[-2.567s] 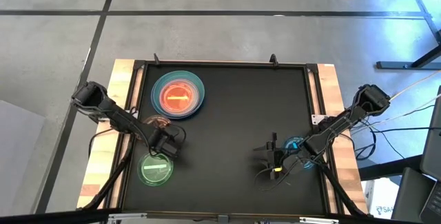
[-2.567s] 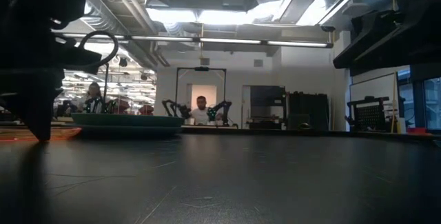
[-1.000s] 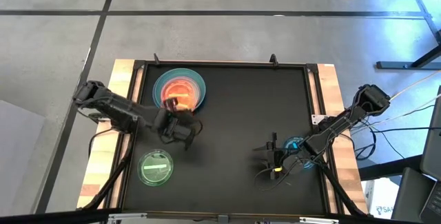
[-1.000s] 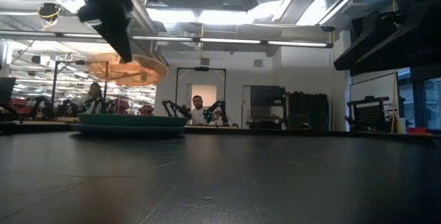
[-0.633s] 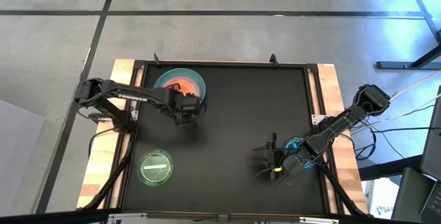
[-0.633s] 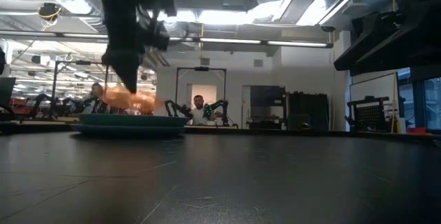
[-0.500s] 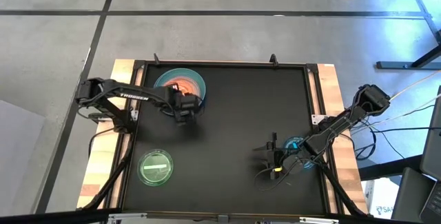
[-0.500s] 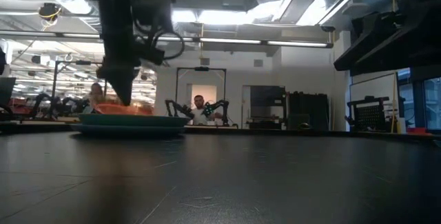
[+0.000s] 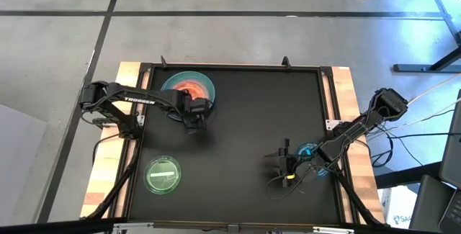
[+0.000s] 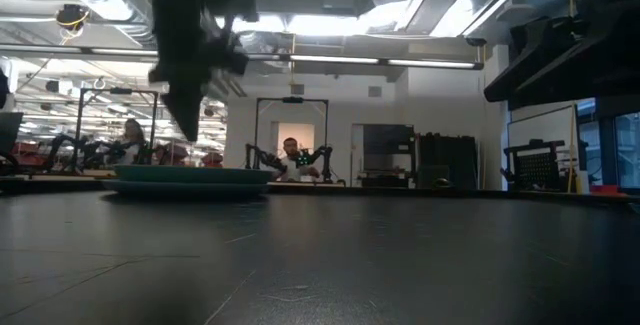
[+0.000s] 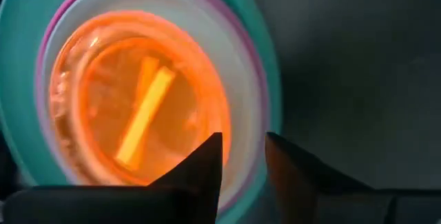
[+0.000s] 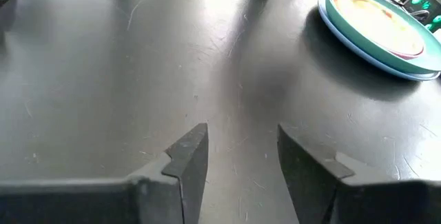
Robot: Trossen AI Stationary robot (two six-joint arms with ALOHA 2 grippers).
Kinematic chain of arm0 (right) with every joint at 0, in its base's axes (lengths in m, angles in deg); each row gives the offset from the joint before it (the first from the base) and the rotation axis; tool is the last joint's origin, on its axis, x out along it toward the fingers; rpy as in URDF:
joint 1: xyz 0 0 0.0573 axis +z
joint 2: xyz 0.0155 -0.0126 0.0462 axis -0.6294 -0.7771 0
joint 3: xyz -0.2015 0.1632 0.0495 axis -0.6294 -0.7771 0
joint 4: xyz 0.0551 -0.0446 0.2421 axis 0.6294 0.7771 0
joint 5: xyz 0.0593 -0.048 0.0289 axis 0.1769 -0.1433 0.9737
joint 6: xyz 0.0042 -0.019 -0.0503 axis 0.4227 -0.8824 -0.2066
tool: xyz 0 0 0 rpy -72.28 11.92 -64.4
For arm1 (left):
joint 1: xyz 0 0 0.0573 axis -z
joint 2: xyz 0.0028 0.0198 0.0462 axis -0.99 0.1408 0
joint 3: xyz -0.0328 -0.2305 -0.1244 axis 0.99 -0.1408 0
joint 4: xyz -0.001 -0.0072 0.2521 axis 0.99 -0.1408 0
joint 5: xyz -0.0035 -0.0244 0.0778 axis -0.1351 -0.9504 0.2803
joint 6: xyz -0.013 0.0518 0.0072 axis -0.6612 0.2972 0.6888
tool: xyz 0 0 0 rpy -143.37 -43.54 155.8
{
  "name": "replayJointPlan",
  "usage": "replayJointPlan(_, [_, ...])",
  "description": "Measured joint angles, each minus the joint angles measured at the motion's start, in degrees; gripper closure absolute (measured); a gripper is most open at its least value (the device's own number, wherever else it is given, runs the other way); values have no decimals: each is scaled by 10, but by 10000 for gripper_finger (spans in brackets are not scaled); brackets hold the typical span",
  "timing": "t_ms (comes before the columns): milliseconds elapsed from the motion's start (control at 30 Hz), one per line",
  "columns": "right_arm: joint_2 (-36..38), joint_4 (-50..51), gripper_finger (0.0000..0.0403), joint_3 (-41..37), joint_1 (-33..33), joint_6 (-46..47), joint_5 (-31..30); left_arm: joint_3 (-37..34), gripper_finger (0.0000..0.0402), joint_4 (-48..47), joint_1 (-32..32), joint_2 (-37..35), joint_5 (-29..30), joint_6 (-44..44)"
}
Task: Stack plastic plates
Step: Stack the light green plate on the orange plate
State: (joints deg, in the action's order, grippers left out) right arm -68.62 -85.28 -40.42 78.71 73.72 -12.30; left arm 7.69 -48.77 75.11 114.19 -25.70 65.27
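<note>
Plates (image 9: 189,90) partly hidden by left arm (image 9: 144,101).

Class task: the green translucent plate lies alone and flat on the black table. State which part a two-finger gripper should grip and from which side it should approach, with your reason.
Grip the rim of the green translucent plate, coming down from above on its edge nearest the left gripper. The plate lies flat with nothing touching it, so only its thin raised rim probably offers the fingers a hold, one inside and one outside.
</note>
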Motion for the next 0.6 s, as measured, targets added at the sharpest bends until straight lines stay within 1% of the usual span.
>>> replayJointPlan(133, [0, 0, 237, 0, 0, 0, 0, 59, 292, -39, 57, 0, -55, -71])
replayJointPlan(300, [0, -1, 237, 0, 0, 7, 7, 89, 295, -6, 157, 0, -95, -186])
replayJointPlan(367, [0, -2, 237, 0, 0, 20, 13, 86, 295, 45, 196, 0, -101, -221])
replayJointPlan(467, [0, -1, 237, 0, 0, 42, 33, 72, 295, 149, 239, 0, -92, -216])
replayJointPlan(533, [0, -3, 237, 0, 2, 54, 46, 64, 295, 222, 257, 0, -76, -206])
replayJointPlan(600, [-2, -11, 237, 0, 14, 67, 52, 63, 295, 260, 265, 0, -62, -224])
